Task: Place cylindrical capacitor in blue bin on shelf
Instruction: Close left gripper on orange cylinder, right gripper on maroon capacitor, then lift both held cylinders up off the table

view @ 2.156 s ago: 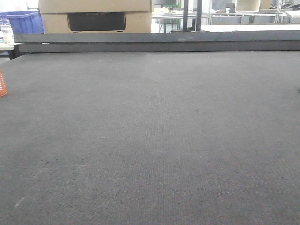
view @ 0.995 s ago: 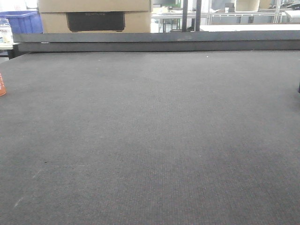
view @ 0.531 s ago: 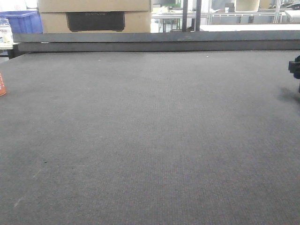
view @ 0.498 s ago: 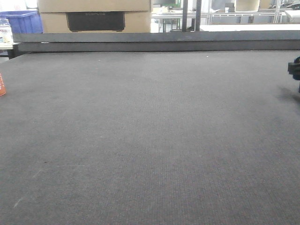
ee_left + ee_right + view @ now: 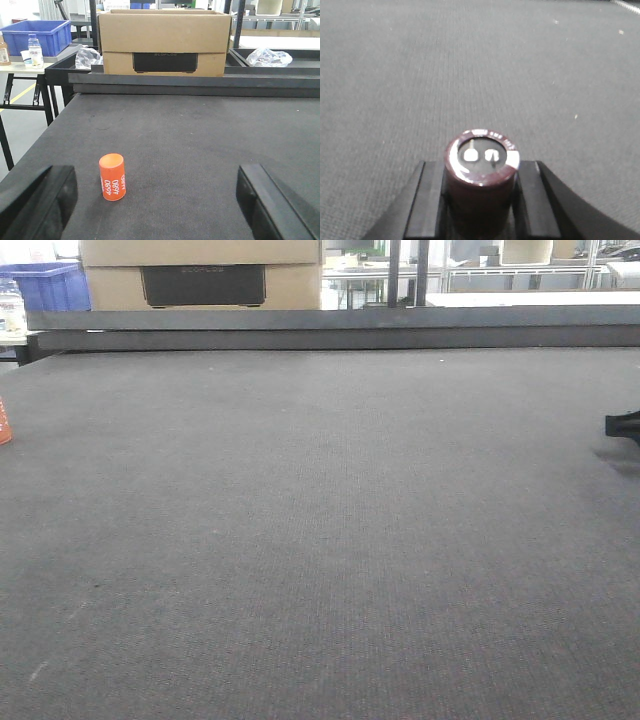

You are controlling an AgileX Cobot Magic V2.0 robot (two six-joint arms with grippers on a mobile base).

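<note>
A dark maroon cylindrical capacitor with a silvery top stands upright between the black fingers of my right gripper, which is shut on it just above the dark grey mat. Only a black tip of that right gripper pokes in at the right edge of the front view. My left gripper is open wide and low over the mat. An orange cylinder marked 4680 stands ahead of it, nearer the left finger and not touching it. The shelf and its blue bin are in view at the far left.
The dark mat ends at a raised black rail. Behind it sit a cardboard box and a plastic bag. At the far left a side table holds a blue crate and a bottle.
The right gripper's tip has come into the front view at the right edge and has dropped lower over the last half second. The mat and the box have not moved.
</note>
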